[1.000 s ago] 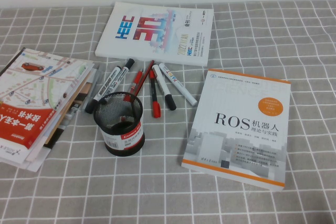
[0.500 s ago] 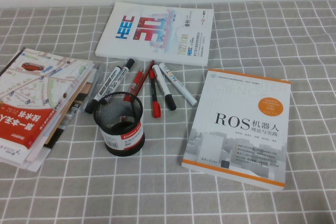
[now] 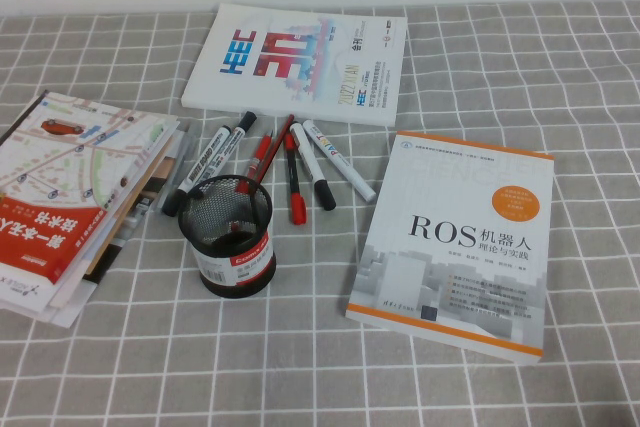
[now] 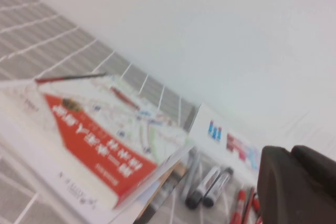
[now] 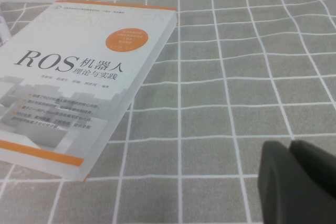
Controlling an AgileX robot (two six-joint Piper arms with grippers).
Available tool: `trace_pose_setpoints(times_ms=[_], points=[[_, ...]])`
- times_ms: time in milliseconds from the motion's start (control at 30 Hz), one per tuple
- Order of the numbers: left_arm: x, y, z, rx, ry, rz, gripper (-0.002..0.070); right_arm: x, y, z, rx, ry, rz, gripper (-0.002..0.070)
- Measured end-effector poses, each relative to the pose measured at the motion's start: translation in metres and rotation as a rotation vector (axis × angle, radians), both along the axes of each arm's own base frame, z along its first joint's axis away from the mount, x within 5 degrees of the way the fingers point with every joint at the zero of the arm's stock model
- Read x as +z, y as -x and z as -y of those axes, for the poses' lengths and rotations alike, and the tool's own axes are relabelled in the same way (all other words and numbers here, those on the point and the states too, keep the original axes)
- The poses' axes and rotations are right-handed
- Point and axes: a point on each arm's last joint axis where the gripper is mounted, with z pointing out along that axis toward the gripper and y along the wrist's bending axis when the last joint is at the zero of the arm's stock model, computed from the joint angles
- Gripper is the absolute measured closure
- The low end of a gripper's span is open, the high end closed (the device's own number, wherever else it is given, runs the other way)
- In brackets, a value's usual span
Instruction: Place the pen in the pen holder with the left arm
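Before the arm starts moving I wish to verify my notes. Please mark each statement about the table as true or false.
1. The grey pen lies on the cloth beside the booklets, outside the mesh cup. True.
2. The ROS book lies to the left of the cup. False: it lies to the right of it.
3. The left pincer grips the pen. False: it is shut and empty, near the booklets.
4. The right pincer hovers over checked cloth beside the ROS book. True.
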Motion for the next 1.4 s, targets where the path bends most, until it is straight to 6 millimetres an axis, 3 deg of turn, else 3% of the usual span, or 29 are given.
trace_pose_setpoints(times_ms=[200,433,600,833,1100,1267,1400], points=[[0.007,0.0,0.0,-0.004,0.006,-0.011,0.0677,0.0,0.0,0.0,0.0,0.0,0.0,0.0691],[0.065,-0.017,0.003,-0.05,-0.108,-0.258,0.0677,0.0,0.0,0.0,0.0,0.0,0.0,0.0691],[0.109,-0.048,0.007,-0.146,-0.267,-0.477,0.0677,0.0,0.0,0.0,0.0,0.0,0.0,0.0691],[0.133,-0.116,0.016,-0.363,-0.402,-0.723,0.0677,0.0,0.0,0.0,0.0,0.0,0.0,0.0692],[0.125,-0.212,0.02,-0.486,-0.44,-0.909,0.0677,0.0,0.0,0.0,0.0,0.0,0.0,0.0691],[0.125,-0.27,0.042,-0.602,-0.504,-0.978,0.0677,0.0,0.0,0.0,0.0,0.0,0.0,0.0691],[0.113,-0.318,0.069,-0.671,-0.599,-1.039,0.0677,0.0,0.0,0.0,0.0,0.0,0.0,0.0691]])
